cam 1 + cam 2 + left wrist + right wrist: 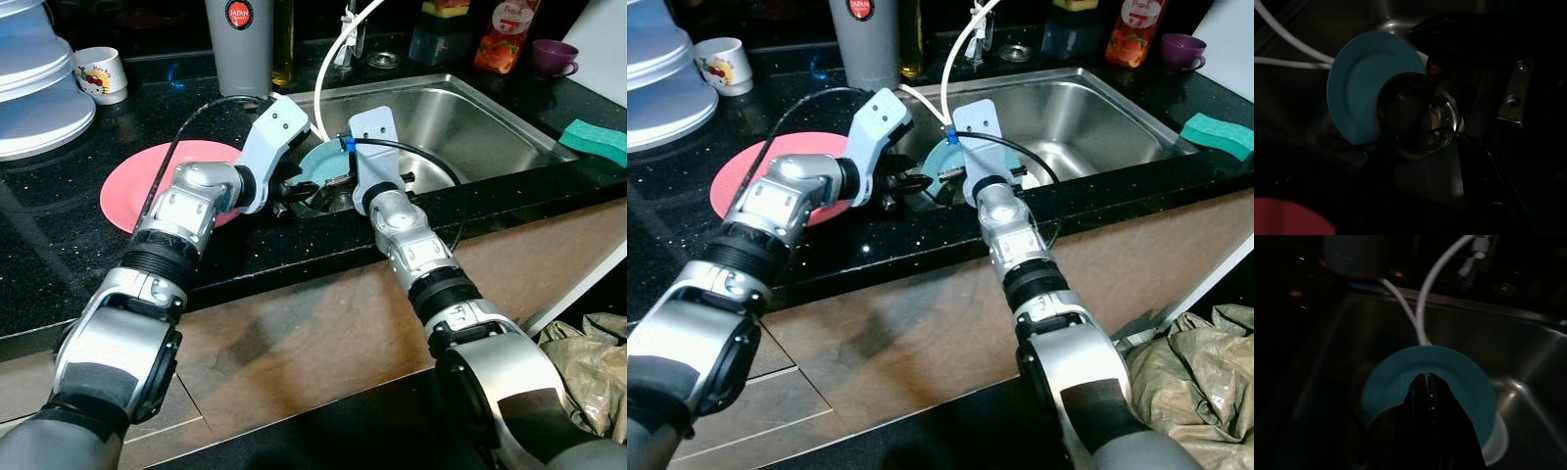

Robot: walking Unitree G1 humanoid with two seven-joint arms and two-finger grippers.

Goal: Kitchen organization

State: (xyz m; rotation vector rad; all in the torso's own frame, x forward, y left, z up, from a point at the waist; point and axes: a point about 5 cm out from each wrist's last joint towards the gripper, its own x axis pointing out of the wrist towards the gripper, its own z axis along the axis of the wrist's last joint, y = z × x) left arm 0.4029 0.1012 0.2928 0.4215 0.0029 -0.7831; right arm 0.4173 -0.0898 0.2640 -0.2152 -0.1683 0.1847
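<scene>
A teal plate leans in the near left part of the steel sink. Against it sits a shiny metal bowl. My left gripper reaches over the counter edge into the sink and is right at the bowl; the dark left wrist view hides its grip. From the front, my right gripper hangs shut and empty over the middle of the teal plate. A pink plate lies flat on the black counter left of the sink, under my left forearm.
A white hose hangs into the sink behind the plate. A grey tumbler, a white mug and stacked white dishes stand at the back left. A green sponge lies on the right counter, a purple cup behind it.
</scene>
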